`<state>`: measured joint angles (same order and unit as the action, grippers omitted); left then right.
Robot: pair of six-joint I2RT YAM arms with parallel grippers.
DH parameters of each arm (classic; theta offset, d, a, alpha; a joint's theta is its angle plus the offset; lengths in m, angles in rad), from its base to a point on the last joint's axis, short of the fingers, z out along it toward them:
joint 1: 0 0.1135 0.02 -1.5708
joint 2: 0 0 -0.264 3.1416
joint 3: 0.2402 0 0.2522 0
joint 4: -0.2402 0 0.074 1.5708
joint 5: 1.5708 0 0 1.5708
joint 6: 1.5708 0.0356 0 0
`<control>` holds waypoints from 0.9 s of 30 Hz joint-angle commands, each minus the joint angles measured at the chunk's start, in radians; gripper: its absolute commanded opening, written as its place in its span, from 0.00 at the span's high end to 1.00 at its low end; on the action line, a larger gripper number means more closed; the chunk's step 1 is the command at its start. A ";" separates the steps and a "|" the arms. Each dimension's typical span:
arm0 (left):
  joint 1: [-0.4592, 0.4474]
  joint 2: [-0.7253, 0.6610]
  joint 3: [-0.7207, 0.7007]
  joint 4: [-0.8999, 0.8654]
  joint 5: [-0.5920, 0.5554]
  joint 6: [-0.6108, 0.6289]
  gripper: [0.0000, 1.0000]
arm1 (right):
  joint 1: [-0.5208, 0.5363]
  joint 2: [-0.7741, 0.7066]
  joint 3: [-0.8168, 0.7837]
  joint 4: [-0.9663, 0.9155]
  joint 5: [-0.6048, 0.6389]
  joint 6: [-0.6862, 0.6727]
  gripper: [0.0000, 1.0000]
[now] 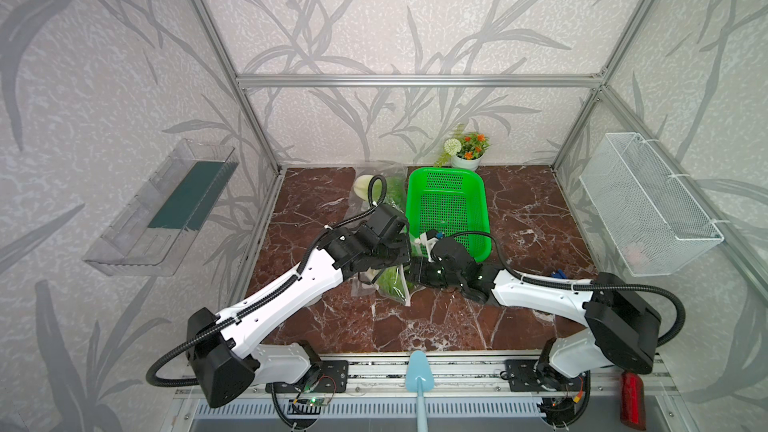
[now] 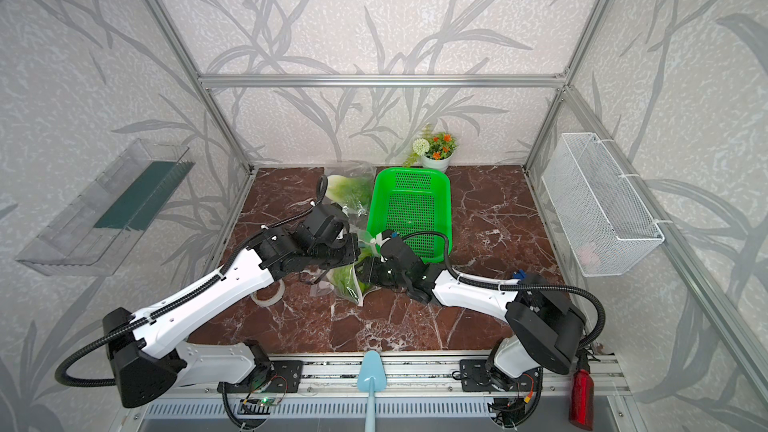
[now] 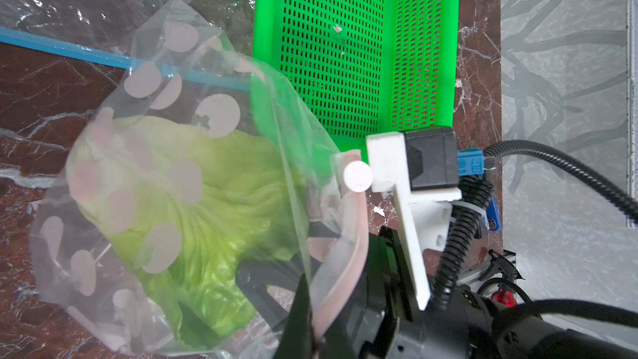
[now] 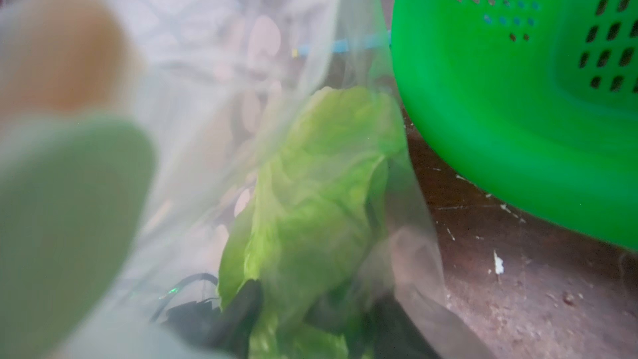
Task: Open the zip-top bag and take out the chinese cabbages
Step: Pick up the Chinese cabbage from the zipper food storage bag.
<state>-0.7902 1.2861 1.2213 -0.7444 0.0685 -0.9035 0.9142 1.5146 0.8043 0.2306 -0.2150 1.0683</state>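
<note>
The left pincer (image 1: 401,249) is clenched on the rim of the bag (image 3: 165,74), holding its mouth open. The right pincer (image 1: 411,276) reaches inside for a cabbage (image 3: 207,202); whether it grasps, I cannot tell.

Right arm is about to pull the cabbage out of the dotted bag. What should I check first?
1. Dotted bag mouth open: ok, pink zip parted.
2. Left gripper shut on the bag film: ok.
3. Right gripper inside the mouth, at the cabbage: ok.
4. Right gripper's hold on the leaves: cannot tell, blurred.
5. Green basket beside the bag holds no cabbage: ok.
6. Second cabbage out: not ok, in the rear bag.
</note>
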 commanded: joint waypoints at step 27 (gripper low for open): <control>0.012 0.075 0.097 -0.077 -0.112 0.008 1.00 | 0.018 -0.167 0.207 -0.456 -0.028 -0.336 1.00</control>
<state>-0.7841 1.3319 1.2751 -0.7807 -0.0330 -0.9089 0.9138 1.3735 0.9699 -0.1257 -0.2195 0.8154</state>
